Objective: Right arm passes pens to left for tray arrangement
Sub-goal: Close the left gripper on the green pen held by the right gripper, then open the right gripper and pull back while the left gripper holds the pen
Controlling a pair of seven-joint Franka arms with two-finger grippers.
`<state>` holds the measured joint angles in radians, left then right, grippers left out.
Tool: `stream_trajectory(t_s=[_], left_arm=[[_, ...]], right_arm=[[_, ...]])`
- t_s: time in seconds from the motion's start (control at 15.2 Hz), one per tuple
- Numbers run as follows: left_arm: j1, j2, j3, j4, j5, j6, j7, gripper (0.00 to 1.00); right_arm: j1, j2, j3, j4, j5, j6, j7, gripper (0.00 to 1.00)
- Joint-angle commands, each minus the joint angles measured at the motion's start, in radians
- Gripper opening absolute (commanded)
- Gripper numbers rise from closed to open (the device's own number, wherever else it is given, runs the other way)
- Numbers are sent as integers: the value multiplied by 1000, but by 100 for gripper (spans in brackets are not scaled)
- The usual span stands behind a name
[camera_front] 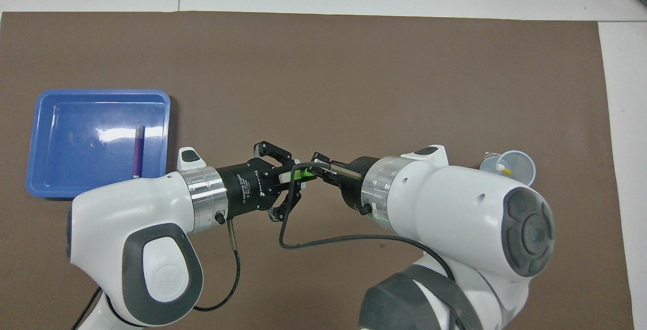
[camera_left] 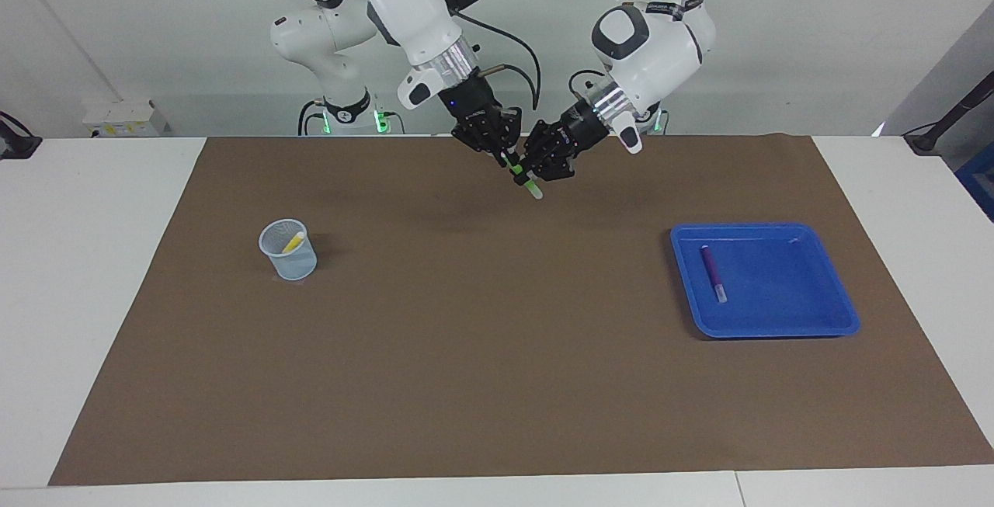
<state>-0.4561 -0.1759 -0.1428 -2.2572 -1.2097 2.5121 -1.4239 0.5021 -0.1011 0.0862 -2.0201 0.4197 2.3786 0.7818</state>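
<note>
Nearest the robots you see both grippers raised together over the brown mat (camera_left: 466, 352), close to its edge. The left gripper (camera_left: 531, 171) has its fingers clamped on the green pen (camera_left: 525, 178), which slants down with its whitish end lowest. The right gripper (camera_left: 506, 153) meets the same pen higher up; you cannot tell whether its fingers grip it or stand apart. Farther out, toward the left arm's end of the table, you find the blue tray (camera_left: 823, 289) with the purple pen (camera_left: 713, 272) lying flat in it. Toward the right arm's end stands the translucent cup (camera_left: 289, 255), the yellow pen (camera_left: 293, 242) leaning inside.
</note>
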Motion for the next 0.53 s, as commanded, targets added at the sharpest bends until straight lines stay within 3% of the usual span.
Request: stream_trajectory(t_s=[0.0,0.2,0.46], left_arm=[[-4,-28,8,-22,-14,-7,31,0],[13,-31,11,-28,-8,-47,134,0],[95,-47,12,-32,5,-175,303,0]], right_arm=[[-13,-17,6,-14,24,-5,-12,100],[-26,-20,-3,-9,22,-94,-105,100],[-147,-46,-6,-15,5,-323,-502,100]])
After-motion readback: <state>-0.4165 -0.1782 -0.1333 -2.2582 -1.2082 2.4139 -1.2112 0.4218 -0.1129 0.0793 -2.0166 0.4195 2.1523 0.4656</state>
